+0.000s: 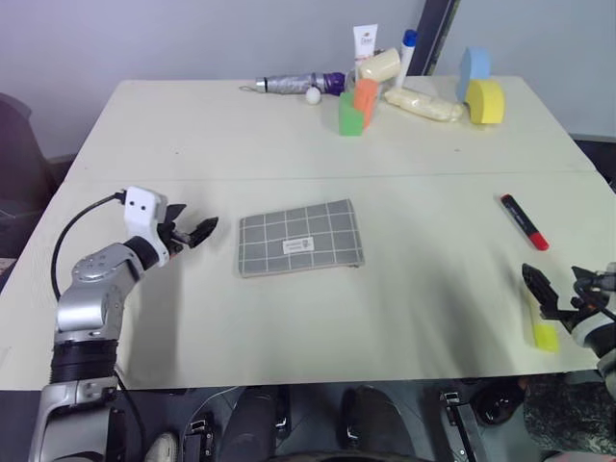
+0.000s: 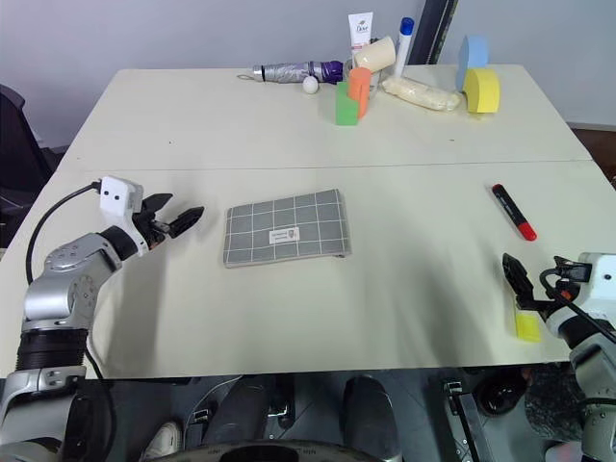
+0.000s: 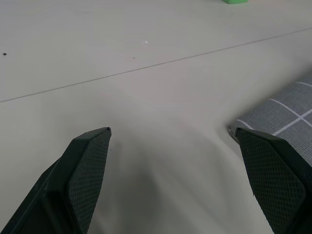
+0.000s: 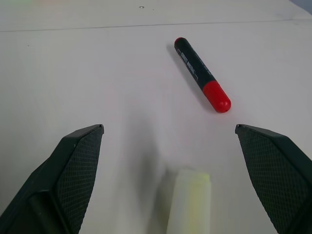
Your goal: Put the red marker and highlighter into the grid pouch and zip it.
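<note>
Both claws gape wide and empty: the left gripper just beside the flat grey grid-lined fabric pouch, the right gripper over the chunky yellow highlighter, with the slim black red-ended marker lying nearby.

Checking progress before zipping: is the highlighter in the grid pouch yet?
Out. The highlighter lies on the table by the right claw, far from the grid pouch.

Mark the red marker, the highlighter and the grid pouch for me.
red marker [image 4: 201,73], right wrist view, middle of the black barrel.
highlighter [image 4: 189,202], right wrist view, its pale yellow body.
grid pouch [image 1: 300,238], left eye view, grey fabric beside the white label.
</note>
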You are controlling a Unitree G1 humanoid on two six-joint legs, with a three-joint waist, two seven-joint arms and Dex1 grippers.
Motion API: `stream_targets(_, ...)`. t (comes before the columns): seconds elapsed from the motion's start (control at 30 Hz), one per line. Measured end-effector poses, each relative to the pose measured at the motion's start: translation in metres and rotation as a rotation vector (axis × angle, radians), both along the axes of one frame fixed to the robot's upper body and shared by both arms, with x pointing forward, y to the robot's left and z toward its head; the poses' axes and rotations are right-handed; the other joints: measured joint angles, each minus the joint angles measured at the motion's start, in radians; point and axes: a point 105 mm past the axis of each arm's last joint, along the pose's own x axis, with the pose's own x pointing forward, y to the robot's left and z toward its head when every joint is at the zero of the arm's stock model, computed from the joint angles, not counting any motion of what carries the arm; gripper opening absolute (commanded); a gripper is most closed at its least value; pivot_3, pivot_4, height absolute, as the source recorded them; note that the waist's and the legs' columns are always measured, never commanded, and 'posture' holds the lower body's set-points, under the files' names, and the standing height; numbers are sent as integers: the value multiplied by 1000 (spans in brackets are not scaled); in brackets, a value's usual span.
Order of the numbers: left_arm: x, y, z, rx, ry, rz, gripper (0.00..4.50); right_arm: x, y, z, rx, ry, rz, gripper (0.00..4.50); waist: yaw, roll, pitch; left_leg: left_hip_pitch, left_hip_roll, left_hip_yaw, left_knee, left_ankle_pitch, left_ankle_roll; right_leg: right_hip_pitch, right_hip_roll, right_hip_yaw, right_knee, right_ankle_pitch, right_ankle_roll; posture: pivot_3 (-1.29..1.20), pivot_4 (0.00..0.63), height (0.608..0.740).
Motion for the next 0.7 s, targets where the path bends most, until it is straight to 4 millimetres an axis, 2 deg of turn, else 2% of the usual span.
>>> stream_targets(0.2,1,-2,-1,-14,-1,8,4311,10,6,4,0,-22,14,4497,0,0,0,0,0,0,0,0,0,0,0,0,0,0,0,0,150,740)
stream_targets(0.3,0,-5,2,-17,-16,3,4311,22,17,9,5,-45,46,4497,-1,0,0,0,0,0,0,1,-2,0,0,0,0,0,0,0,150,740)
stream_targets(0.47,0,-4,3,-15,-23,20,4311,41,38,17,12,-73,124,4497,-1,0,0,0,0,0,0,3,-5,0,0,0,0,0,0,0,150,740)
stream_targets(0.6,-5,0,-4,3,-14,32,4311,54,56,22,12,-87,194,4497,-1,0,0,0,0,0,0,3,-5,0,0,0,1,0,0,0,150,740)
stream_targets(0.7,-9,3,-5,38,-30,43,4311,67,85,21,-8,-75,303,4497,-3,0,0,0,0,0,1,3,-5,0,0,0,1,0,0,0,150,740)
